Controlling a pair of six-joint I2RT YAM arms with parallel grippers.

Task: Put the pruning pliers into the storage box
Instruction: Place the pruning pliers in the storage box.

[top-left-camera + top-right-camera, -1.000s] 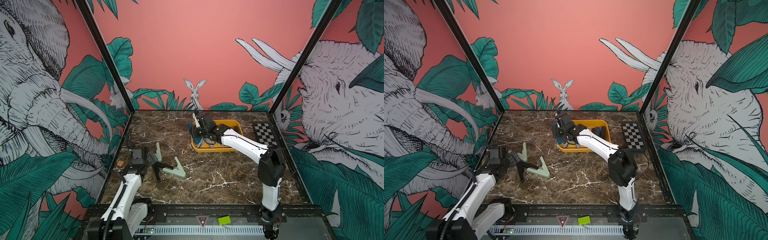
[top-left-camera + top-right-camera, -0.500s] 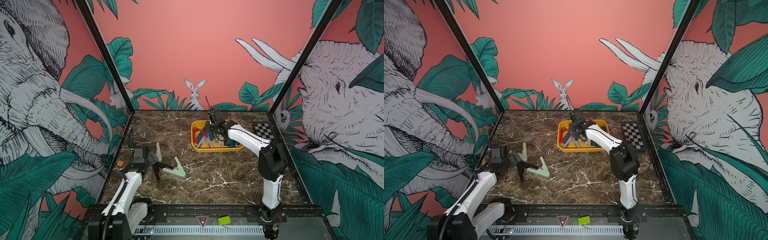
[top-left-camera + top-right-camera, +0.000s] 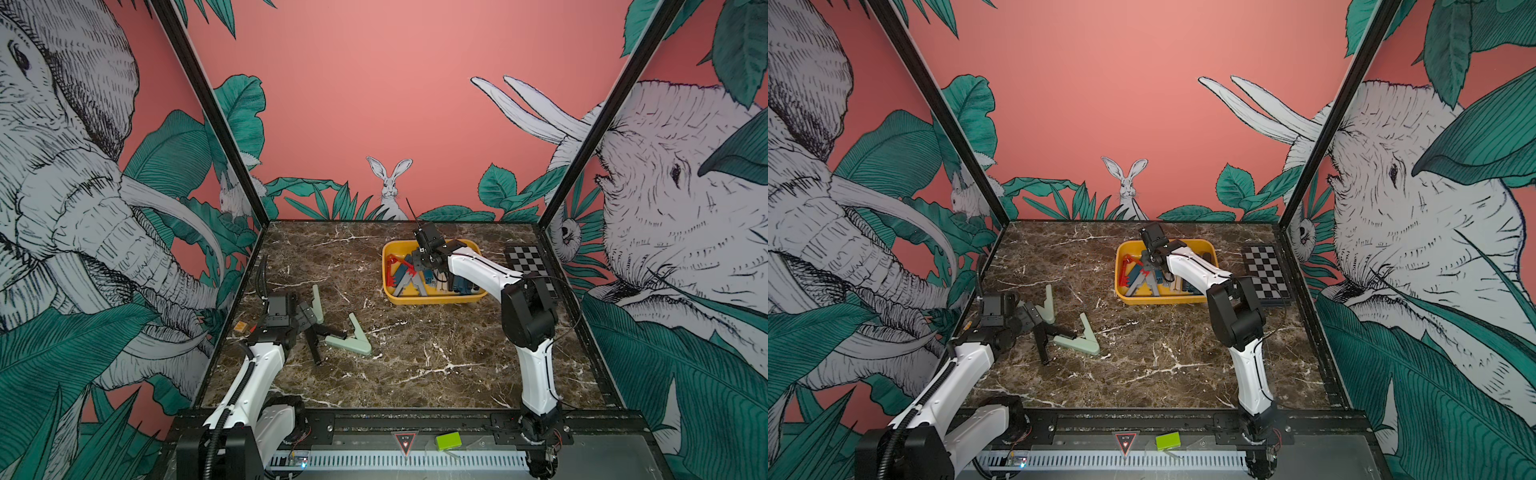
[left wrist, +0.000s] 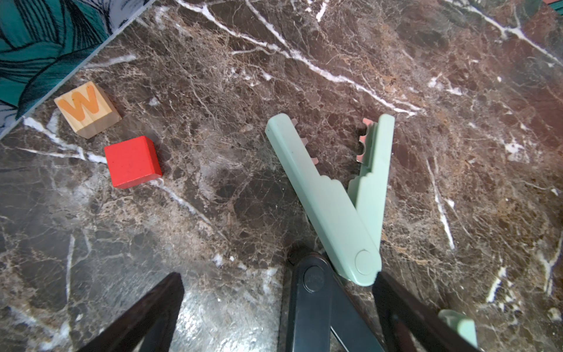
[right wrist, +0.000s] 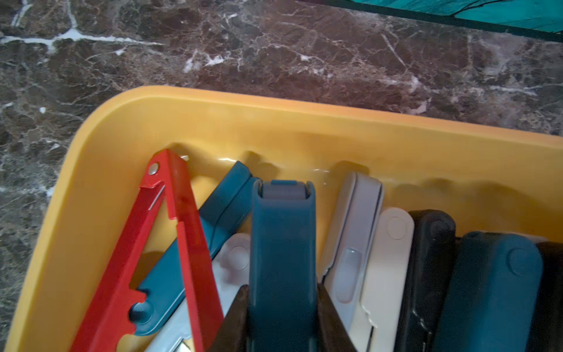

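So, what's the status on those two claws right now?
Left claw open over black pliers. Right claw shut on teal pliers, over crowded box. Mint pliers against the black hinge; another mint pair beside.

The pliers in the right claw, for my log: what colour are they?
The pliers are dark teal, grey at the tip; right wrist view shows it best.

Hinged plastic pruning pliers (image 3: 409, 286) lie in the shallow yellow plastic storage box (image 3: 432, 300), behind centre on the brown marble table (image 3: 415, 365), a chequered board (image 3: 524, 262) just right. 3 more pliers (image 3: 353, 343) lie front-left.
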